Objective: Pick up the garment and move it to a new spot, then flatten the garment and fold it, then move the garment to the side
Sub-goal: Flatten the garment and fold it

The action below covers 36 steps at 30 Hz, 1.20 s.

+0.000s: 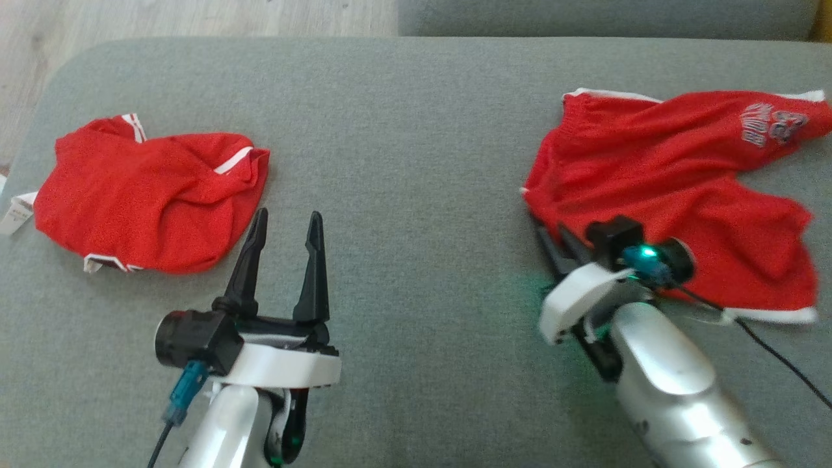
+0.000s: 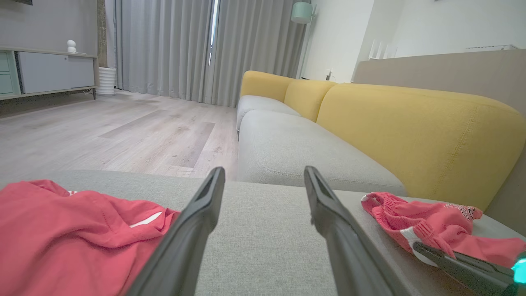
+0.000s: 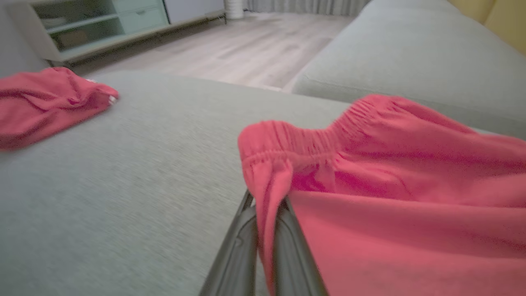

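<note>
At four o'clock, right tool [image 1: 549,225] clamps red shorts [image 1: 669,188] by a thin fold; slipping likely. Left tool [image 1: 288,214] spread.

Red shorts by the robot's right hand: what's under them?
The grey cushion lies under the red shorts. The right gripper pinches their waistband edge. Anything else beneath is hidden by the cloth.

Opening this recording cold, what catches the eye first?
The red shorts lie at the right of the grey cushion, their waistband pinched in the right hand. A crumpled red garment sits at the far left, and the left hand is open between them, holding nothing.
</note>
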{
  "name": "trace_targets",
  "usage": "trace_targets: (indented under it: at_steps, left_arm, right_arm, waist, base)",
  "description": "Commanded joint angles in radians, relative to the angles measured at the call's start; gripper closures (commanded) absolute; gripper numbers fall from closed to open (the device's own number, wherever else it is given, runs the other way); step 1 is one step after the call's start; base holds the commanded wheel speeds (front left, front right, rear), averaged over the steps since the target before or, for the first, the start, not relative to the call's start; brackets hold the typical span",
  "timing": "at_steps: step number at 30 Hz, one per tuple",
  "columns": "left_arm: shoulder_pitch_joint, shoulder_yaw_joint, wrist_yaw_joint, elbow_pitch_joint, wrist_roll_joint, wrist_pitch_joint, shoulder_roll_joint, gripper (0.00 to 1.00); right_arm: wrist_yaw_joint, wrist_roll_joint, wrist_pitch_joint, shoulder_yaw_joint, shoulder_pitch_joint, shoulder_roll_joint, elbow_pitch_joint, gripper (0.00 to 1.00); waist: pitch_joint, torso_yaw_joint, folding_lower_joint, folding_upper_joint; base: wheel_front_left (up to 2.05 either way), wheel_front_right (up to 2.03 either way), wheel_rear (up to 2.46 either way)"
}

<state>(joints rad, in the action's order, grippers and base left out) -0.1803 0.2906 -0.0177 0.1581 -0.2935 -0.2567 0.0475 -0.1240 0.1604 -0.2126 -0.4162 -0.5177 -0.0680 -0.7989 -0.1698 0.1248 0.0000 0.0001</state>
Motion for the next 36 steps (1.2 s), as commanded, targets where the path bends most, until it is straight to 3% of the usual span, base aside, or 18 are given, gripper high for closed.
trace_targets:
  at_steps: [1, 9, 13, 19, 26, 27, 28, 36]
  left_arm:
    - [-0.033, -0.032, 0.001, -0.026, 0.0, -0.005, 0.003, 0.0]
    - [-0.018, -0.035, 0.0, -0.024, -0.004, -0.005, 0.003, 0.0]
    - [-0.014, -0.036, 0.0, -0.027, -0.003, -0.005, 0.003, 0.0]
    - [-0.022, -0.034, -0.003, -0.033, -0.003, -0.005, 0.003, 0.0]
    - [-0.034, -0.02, -0.002, -0.03, -0.01, -0.005, 0.003, 0.0]
    - [-0.035, -0.019, -0.001, -0.029, -0.011, -0.005, 0.003, 0.0]
    - [-0.036, -0.018, -0.001, -0.028, -0.012, -0.005, 0.003, 0.0]
    - [-0.036, -0.032, 0.001, -0.024, -0.008, -0.005, 0.003, 0.0]
  right_arm:
    - [-0.007, 0.036, -0.018, -0.061, -0.029, 0.017, 0.057, 1.0]
    - [-0.007, 0.251, 0.019, -0.292, -0.014, 0.018, 0.248, 1.0]
    - [-0.007, 0.306, 0.067, -0.314, -0.005, 0.018, 0.28, 1.0]
    - [-0.007, 0.332, 0.147, -0.264, -0.033, -0.022, 0.202, 1.0]
    - [-0.007, 0.308, 0.161, -0.235, -0.082, -0.033, 0.043, 1.0]
    - [-0.007, 0.302, 0.156, -0.234, -0.089, -0.032, 0.021, 0.58]
    - [-0.007, 0.291, 0.147, -0.233, -0.096, -0.03, 0.003, 0.0]
    - [-0.007, 0.202, 0.049, -0.239, -0.133, -0.011, -0.085, 0.0]
  waist:
    - [0.009, -0.008, 0.0, -0.0001]
    - [0.037, -0.023, 0.0, -0.0001]
    - [0.037, -0.023, 0.0, -0.0001]
    - [0.014, -0.009, 0.0, -0.0001]
    - [-0.003, 0.01, 0.0, -0.0001]
    - [-0.004, 0.012, 0.0, -0.0001]
    - [-0.004, 0.013, 0.0, -0.0001]
    - [-0.003, -0.006, 0.0, -0.0001]
  base:
    - [0.0, 0.0, 0.0]
    - [0.0, 0.0, 0.0]
    - [0.0, 0.0, 0.0]
    - [0.0, 0.0, 0.0]
    - [0.0, 0.0, 0.0]
    - [0.0, 0.0, 0.0]
    - [0.0, 0.0, 0.0]
    - [0.0, 0.0, 0.0]
